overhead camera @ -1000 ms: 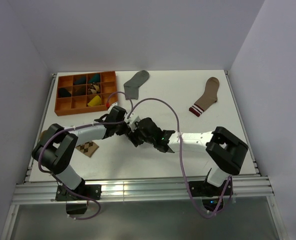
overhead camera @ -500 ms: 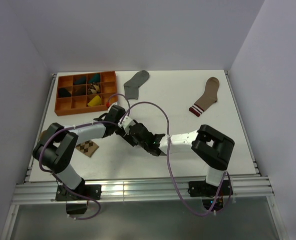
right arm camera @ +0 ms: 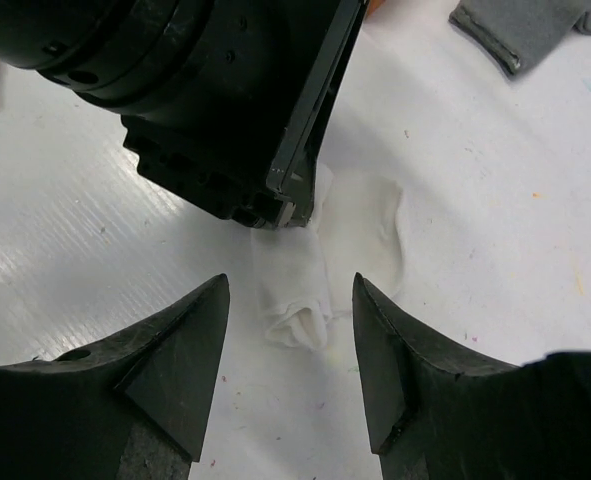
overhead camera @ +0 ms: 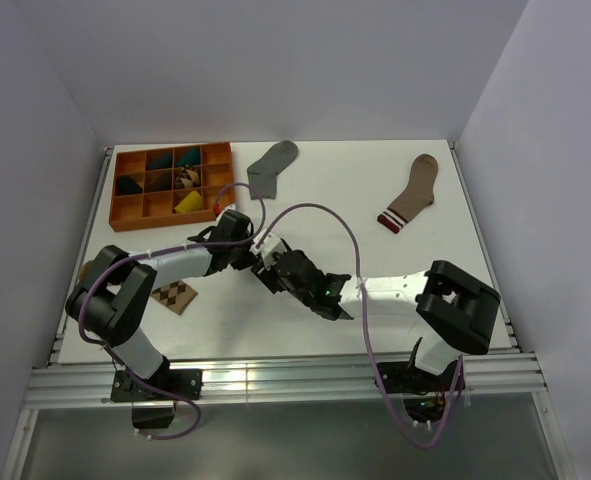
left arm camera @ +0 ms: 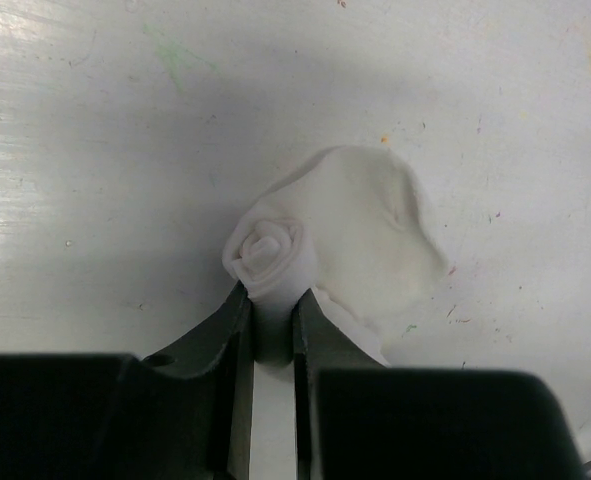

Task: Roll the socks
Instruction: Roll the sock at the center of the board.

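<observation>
Mid table, white sock mostly hidden fr top cam; L jaws pinch its roll, R jaws spread.

Half-rolled white sock; flat grey sock

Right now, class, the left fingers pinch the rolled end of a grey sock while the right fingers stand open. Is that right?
No: the sock is white, not grey, as the left wrist view shows. The left fingers do pinch its rolled end, and the right fingers stand open.
</observation>
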